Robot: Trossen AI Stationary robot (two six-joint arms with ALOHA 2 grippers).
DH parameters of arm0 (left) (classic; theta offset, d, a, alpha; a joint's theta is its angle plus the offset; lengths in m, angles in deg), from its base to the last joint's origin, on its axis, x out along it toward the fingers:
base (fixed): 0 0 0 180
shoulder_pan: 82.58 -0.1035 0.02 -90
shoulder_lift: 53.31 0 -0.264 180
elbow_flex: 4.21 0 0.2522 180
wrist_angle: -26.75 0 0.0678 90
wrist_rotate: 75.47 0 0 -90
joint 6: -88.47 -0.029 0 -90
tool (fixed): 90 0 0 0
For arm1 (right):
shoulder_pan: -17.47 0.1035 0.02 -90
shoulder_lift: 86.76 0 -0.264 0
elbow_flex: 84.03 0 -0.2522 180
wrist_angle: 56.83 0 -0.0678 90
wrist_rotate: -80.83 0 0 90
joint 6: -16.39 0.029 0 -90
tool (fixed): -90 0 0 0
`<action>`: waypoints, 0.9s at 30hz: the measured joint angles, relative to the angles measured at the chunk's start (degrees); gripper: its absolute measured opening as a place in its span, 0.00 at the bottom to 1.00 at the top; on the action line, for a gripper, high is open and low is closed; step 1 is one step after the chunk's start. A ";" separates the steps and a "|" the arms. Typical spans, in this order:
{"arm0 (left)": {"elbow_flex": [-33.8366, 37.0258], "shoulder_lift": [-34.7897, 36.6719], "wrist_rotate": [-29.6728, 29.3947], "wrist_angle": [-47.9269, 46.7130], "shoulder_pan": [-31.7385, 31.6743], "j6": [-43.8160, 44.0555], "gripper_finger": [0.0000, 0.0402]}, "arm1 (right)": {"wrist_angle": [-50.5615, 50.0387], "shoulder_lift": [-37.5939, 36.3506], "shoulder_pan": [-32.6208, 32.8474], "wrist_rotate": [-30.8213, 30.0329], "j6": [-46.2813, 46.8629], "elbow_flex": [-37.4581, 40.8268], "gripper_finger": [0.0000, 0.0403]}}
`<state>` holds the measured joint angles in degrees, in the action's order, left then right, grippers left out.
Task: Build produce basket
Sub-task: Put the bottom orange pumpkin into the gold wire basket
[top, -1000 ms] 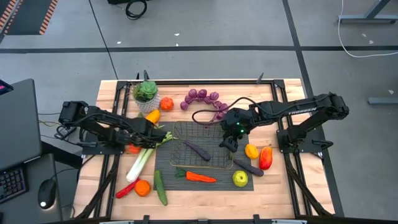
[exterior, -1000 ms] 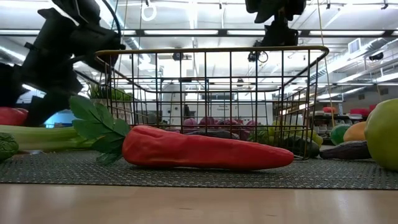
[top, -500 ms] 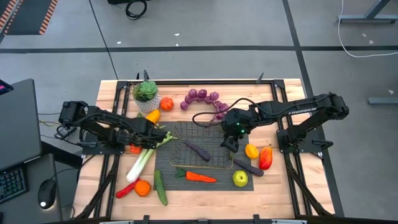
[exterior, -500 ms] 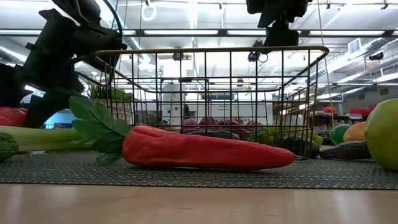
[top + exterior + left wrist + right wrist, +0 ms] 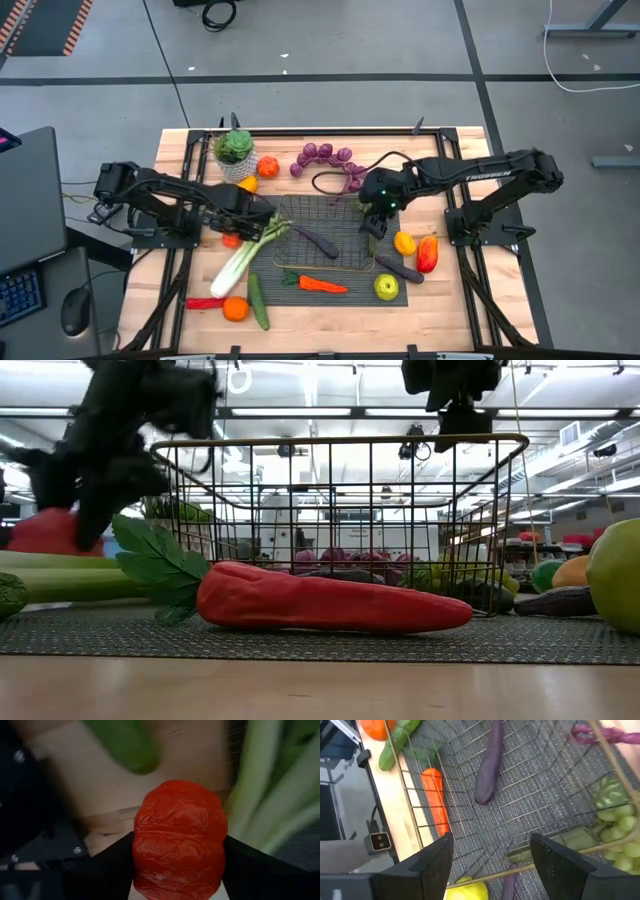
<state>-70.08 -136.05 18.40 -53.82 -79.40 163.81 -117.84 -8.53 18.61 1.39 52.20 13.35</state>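
Observation:
My left gripper (image 5: 233, 232) points down over the table's left part, shut on a red wrinkled pepper (image 5: 180, 835), beside the leek (image 5: 248, 258). The brass wire basket (image 5: 322, 240) stands on a dark mat and holds a purple eggplant (image 5: 490, 765). A carrot (image 5: 322, 285) lies on the mat in front of the basket. My right gripper (image 5: 372, 225) hangs open above the basket's far right corner, with nothing between its fingers (image 5: 432, 865). My left gripper pinches the red pepper by two opposite sides (image 5: 145, 860) between its two fingers (image 5: 255, 867). The fingers come from above and point down. The pepper sits between them above the wood, next to the leek's green end; its underside does not show.
At the left front lie a cucumber (image 5: 258, 300), an orange (image 5: 236, 309) and a red chili (image 5: 205, 303). Right of the basket are a green apple (image 5: 386, 288), a second eggplant (image 5: 400, 268) and a mango and a yellow fruit. A potted plant (image 5: 235, 152) and purple grapes (image 5: 325, 155) stand at the back.
My left gripper has risen and gone a little toward the basket, rolling its wrist, with the red pepper between its fingers. The leek has swung about, its green end now nearer the basket. The chili and the orange at the left front have shifted a little.

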 joint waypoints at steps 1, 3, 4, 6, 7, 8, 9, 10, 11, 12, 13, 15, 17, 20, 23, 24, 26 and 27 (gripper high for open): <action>-1.48 0.00 -0.47 -0.64 0.00 -1.03 0.59 | -0.11 -0.52 -0.42 -0.03 0.00 0.00 0.66; -4.74 0.00 -2.09 -3.02 -0.13 -2.48 0.59 | -0.15 -1.70 -1.36 -0.43 0.31 0.00 0.66; -6.41 0.00 -2.96 -4.33 -0.20 -3.11 0.59 | -0.13 -2.28 -1.83 -0.67 0.70 0.00 0.66; -9.98 0.00 -4.99 -6.33 -0.22 -4.28 0.60 | -0.13 -3.65 -2.83 -1.30 1.56 0.00 0.66; -11.87 0.00 -6.09 -6.88 -0.24 -4.78 0.61 | -0.13 -4.36 -3.27 -1.69 1.73 0.00 0.66; -13.71 0.00 -7.07 -7.07 -0.24 -5.44 0.61 | -0.12 -5.13 -3.69 -1.93 1.86 0.00 0.66; -15.55 0.00 -7.89 -7.23 -0.24 -6.06 0.61 | -0.11 -5.79 -4.08 -2.23 1.93 0.00 0.66; -17.40 0.00 -8.56 -7.30 -0.24 -6.87 0.61 | -0.12 -6.43 -4.40 -2.49 1.95 0.00 0.66; -19.17 0.01 -9.13 -7.31 -0.24 -7.47 0.61 | -0.13 -6.99 -4.67 -2.76 1.95 0.00 0.66; -20.84 0.01 -9.58 -7.29 -0.24 -8.43 0.61 | -0.13 -7.46 -4.81 -3.11 1.99 0.00 0.66; -22.43 0.00 -9.83 -7.24 -0.24 -9.04 0.60 | -0.13 -7.88 -4.94 -3.27 2.23 0.00 0.66; -25.41 0.00 -10.19 -7.37 -0.24 -10.15 0.60 | -0.21 -8.62 -5.07 -3.43 3.06 0.00 0.66; -27.95 0.00 -10.73 -7.44 -0.24 -10.47 0.60 | -0.45 -9.21 -5.09 -3.46 3.60 0.00 0.66; -31.25 0.02 -11.87 -7.79 -0.20 -10.60 0.61 | -1.49 -9.70 -5.09 -3.54 3.85 0.00 0.66; -34.10 0.00 -12.55 -7.13 -0.20 -12.06 0.61 | -3.40 -9.86 -5.09 -3.56 4.77 0.00 0.66; -34.91 0.02 -12.69 -6.03 -0.15 -13.34 0.60 | -4.02 -9.89 -5.09 -3.58 4.79 0.00 0.66; -36.35 0.02 -12.71 -3.87 -0.07 -15.62 0.60 | -5.11 -9.89 -5.09 -3.54 4.96 0.00 0.66; -37.05 0.02 -12.73 -2.74 -0.07 -16.56 0.60 | -5.87 -9.89 -5.02 -3.54 5.22 0.00 0.66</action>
<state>-107.13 -136.03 5.66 -56.56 -79.47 147.24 -123.71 -18.42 13.59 -2.15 57.42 13.35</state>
